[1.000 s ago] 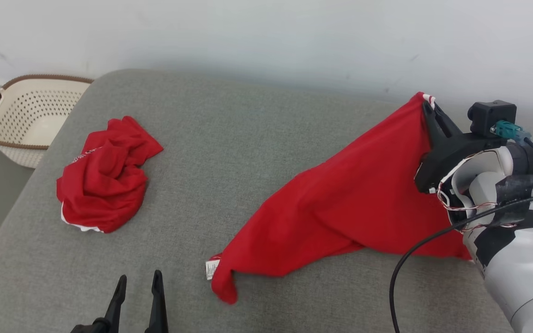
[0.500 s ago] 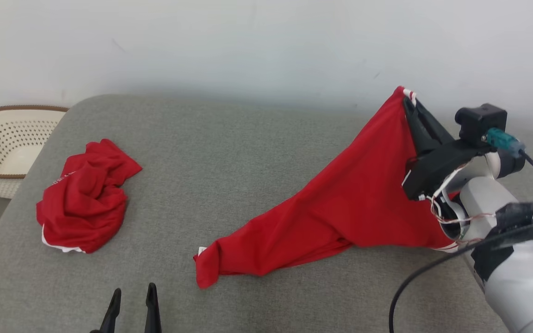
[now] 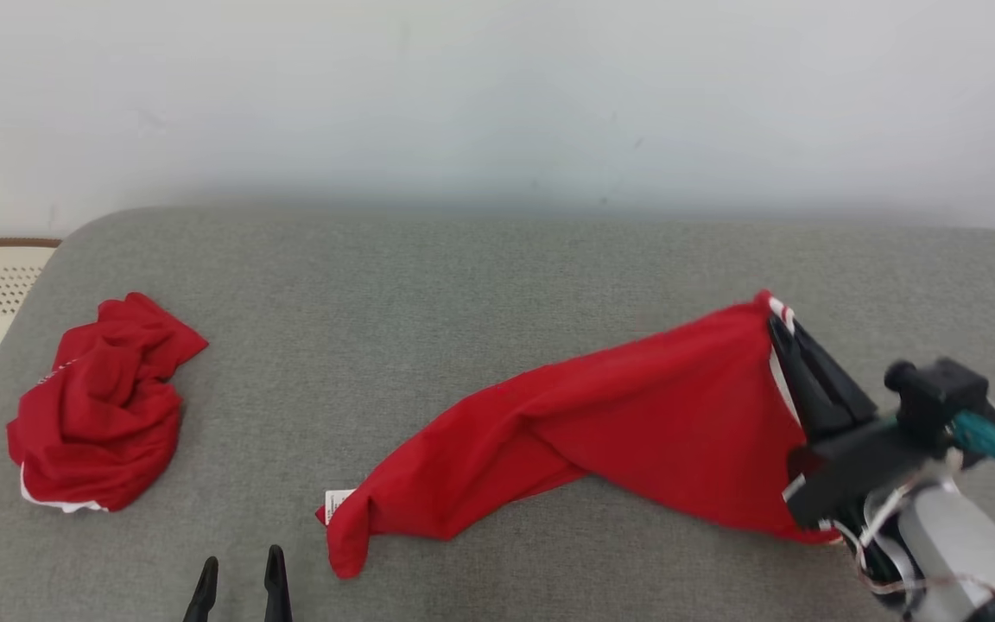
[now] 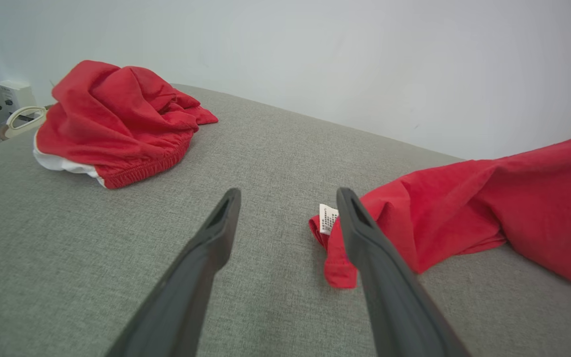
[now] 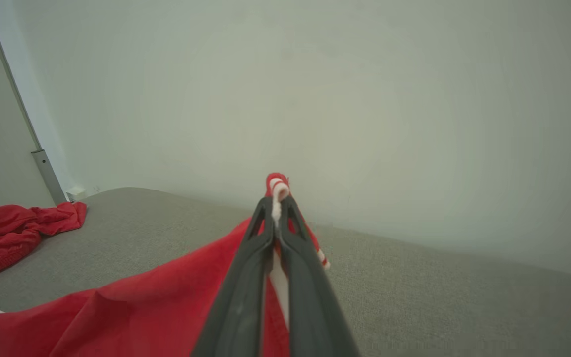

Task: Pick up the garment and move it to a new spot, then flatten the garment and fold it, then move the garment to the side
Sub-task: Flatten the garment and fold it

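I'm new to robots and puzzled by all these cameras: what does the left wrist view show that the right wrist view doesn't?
Left wrist view: the left hand, open above the grey cushion, the white underside of the crumpled red garment, and a cream basket handle beyond it. Right wrist view: the right hand, shut on the red-and-white edge of the stretched red garment, held up off the cushion. Both: the stretched garment, the crumpled one, the cushion and the pale wall.
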{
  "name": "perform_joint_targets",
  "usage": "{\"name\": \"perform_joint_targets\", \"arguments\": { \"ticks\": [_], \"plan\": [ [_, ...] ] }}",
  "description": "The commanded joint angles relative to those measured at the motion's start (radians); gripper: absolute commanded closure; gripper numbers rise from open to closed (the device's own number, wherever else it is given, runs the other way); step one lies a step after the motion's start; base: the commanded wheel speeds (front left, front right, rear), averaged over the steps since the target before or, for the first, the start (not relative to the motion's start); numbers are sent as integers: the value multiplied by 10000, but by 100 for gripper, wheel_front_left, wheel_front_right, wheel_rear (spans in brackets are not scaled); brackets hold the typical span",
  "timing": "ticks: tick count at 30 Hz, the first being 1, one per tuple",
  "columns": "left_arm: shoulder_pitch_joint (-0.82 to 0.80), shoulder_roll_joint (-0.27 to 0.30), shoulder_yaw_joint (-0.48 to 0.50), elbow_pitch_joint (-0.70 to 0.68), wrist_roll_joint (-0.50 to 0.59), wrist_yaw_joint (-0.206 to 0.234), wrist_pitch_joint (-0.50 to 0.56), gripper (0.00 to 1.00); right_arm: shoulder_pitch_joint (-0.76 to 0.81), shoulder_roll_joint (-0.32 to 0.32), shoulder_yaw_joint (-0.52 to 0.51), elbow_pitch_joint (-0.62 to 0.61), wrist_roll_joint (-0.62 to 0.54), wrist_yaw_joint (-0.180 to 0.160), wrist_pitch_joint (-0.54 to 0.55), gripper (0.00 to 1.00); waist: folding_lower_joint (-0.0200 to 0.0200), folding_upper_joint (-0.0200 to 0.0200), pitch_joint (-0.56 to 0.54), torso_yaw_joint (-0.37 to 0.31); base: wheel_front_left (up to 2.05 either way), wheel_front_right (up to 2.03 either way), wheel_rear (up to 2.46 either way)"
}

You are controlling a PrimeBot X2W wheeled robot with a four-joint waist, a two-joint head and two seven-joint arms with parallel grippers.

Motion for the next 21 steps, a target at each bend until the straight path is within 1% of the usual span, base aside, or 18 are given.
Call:
{"name": "perform_joint_targets", "arguments": {
  "ticks": [1,8,9,12,18,19,20,21],
  "plan": [
    [33,2,10,10,-15,10,-17,0,735,-99,-281,-523,-129,7,20,100,1,1,-7,-169,0,0,0],
    [117,1,10,82,-7,-17,-17,0,3283,104,-1206,-2262,-229,8,466,100,1,1,-49,-397,0,0,0],
    [117,1,10,82,-7,-17,-17,0,3283,104,-1206,-2262,-229,8,466,100,1,1,-49,-397,0,0,0],
    [82,1,30,130,-16,-43,-17,0,4164,186,-1360,-2590,-468,8,659,100,1,1,-62,-435,0,0,0],
    [55,2,-20,183,-55,-60,-16,0,5387,650,-1604,-2739,-443,8,1015,100,1,1,-101,-439,0,0,0],
    [60,4,-26,188,-55,-69,-16,0,5465,680,-1641,-2749,-501,7,1066,96,1,1,-106,-437,0,0,0],
    [62,1,-34,193,-59,-70,-16,0,5521,696,-1698,-2792,-574,8,1074,78,1,1,-111,-435,0,0,0],
    [59,2,-34,200,-64,-69,-16,0,5589,741,-1751,-2821,-603,8,1095,16,1,1,-115,-430,0,0,0]
  ]
}}
